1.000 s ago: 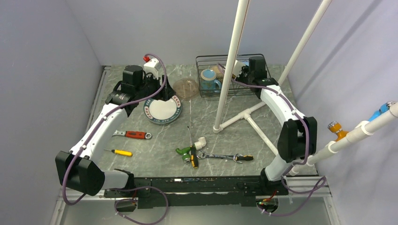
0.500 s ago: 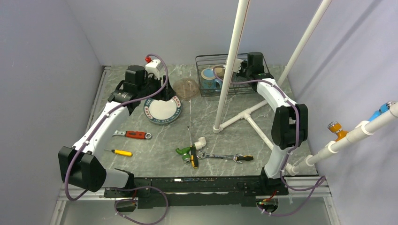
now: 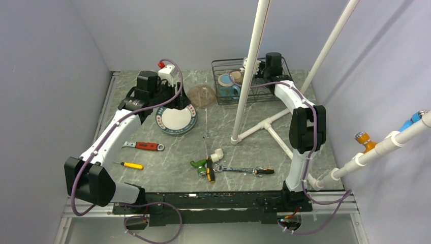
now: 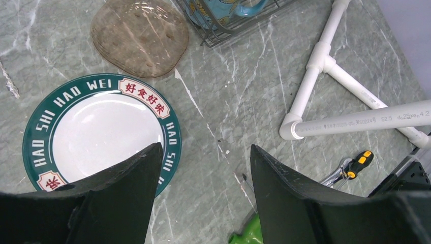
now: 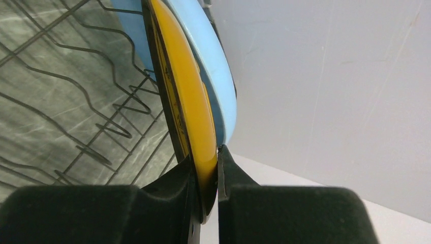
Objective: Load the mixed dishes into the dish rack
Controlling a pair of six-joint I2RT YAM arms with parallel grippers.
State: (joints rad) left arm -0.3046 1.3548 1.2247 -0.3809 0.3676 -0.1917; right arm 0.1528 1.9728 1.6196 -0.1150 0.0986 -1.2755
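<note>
The white plate with a dark green rim (image 3: 176,120) lies flat on the table and also shows in the left wrist view (image 4: 101,137). My left gripper (image 4: 206,150) is open and empty, held above the plate's right edge. A translucent brownish dish (image 3: 202,95) lies between that plate and the black wire dish rack (image 3: 218,63). The teal mug (image 3: 227,85) stands in the rack's left side. My right gripper (image 5: 206,165) is shut on the edge of the yellow-centred plate (image 5: 185,96), held upright over the rack wires (image 5: 101,101) against the light-blue plate (image 5: 216,76).
A white pipe frame (image 3: 250,76) stands in front of the rack, its base (image 3: 272,129) on the table. A red-handled wrench (image 3: 147,146), a yellow screwdriver (image 3: 131,165), green-handled tools (image 3: 201,163) and a wrench (image 3: 244,170) lie near the front. Walls close the left, back and right sides.
My right arm has folded up and its wrist has moved farther back over the rack with the yellow-centred plate. My left arm has barely moved.
</note>
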